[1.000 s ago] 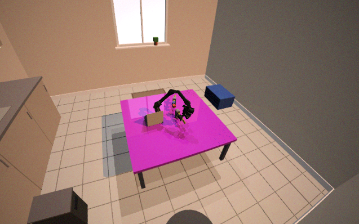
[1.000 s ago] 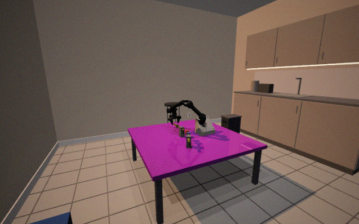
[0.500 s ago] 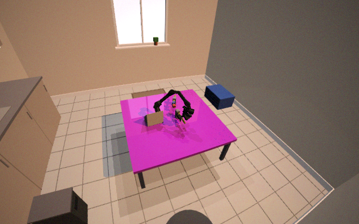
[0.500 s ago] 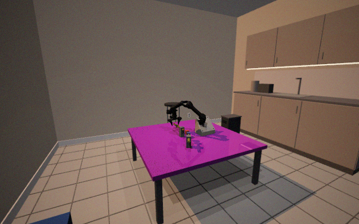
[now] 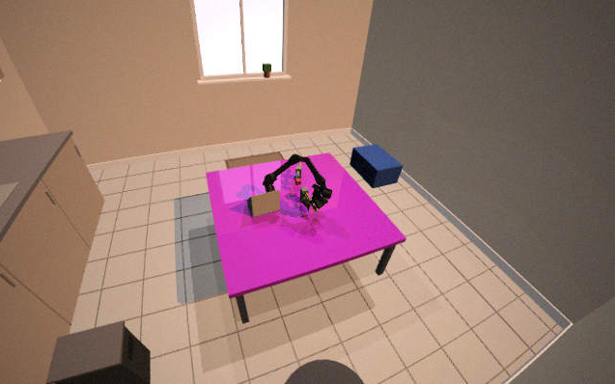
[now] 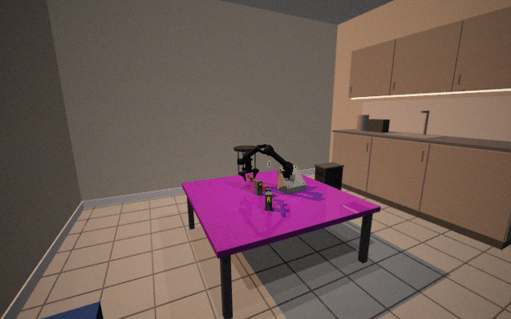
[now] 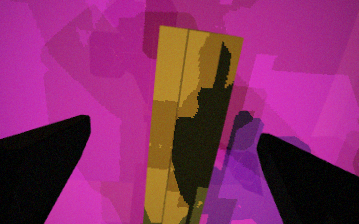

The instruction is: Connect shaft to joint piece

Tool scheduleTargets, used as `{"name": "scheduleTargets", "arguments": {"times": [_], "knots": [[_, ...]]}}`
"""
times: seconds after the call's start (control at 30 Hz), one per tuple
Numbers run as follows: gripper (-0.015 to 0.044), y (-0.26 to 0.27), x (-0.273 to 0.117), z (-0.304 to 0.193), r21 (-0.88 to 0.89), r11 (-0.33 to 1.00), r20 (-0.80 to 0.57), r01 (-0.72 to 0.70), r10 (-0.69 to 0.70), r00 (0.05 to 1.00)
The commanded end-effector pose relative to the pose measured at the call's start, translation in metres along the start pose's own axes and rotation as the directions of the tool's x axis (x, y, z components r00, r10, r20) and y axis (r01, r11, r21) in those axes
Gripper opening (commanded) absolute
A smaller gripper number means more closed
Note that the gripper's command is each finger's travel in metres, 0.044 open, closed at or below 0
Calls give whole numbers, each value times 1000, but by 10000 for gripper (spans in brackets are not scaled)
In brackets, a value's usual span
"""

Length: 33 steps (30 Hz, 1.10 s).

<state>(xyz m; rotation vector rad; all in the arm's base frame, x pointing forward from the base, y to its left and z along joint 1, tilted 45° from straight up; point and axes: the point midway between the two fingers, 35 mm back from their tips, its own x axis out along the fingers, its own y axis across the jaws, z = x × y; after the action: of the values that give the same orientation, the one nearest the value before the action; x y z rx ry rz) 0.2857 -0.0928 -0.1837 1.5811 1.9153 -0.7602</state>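
1. Joint piece, red part (image 5: 298,181) (image 6: 266,187): at the end of the fixed block (image 5: 298,170) (image 6: 268,202) that faces the second block (image 5: 302,193) (image 6: 258,187). On the tabletop (image 5: 275,260) (image 6: 313,218), nearer the window-side edge than the opposite one. No fingers on it. Its opening is too small to read; alignment cannot be told.
2. Second shaft (image 5: 316,208) (image 6: 251,179) (image 7: 163,132): yellow, reaching out of the second block, away from the joint piece. A long length stands outside; I judge the push still to do.
3. Gripper (image 5: 314,206) (image 6: 249,178) (image 7: 176,132): jaws nearly fully open, one on each side of the shaft, gripping nothing.
4. Progress, my reading: turning and letting go probably finished, though unconfirmed. Left: close on the shaft, slide it home to its stop, come off, hold still clear of everything.
5. Wrist view alone gives the gap on both sides of the shaft; neither block's whole shape shows there.
6. Exterior view shows the fingers reaching down at the shaft and both blocks upright. Top view gives the layout between tabletop edges, but the arm crowds the shaft.
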Motion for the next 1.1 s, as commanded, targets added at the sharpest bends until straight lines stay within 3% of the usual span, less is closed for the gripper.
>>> {"name": "scheduleTargets", "arguments": {"times": [0.0,0.37,1.07], "knots": [[387,-1,5,0,8,1000,-8,1,-1,1000],[102,-1,5,0,8,1000,-8,1,-1,1000],[67,-1,6,0,9,1000,-7,-20,21,1000]]}}
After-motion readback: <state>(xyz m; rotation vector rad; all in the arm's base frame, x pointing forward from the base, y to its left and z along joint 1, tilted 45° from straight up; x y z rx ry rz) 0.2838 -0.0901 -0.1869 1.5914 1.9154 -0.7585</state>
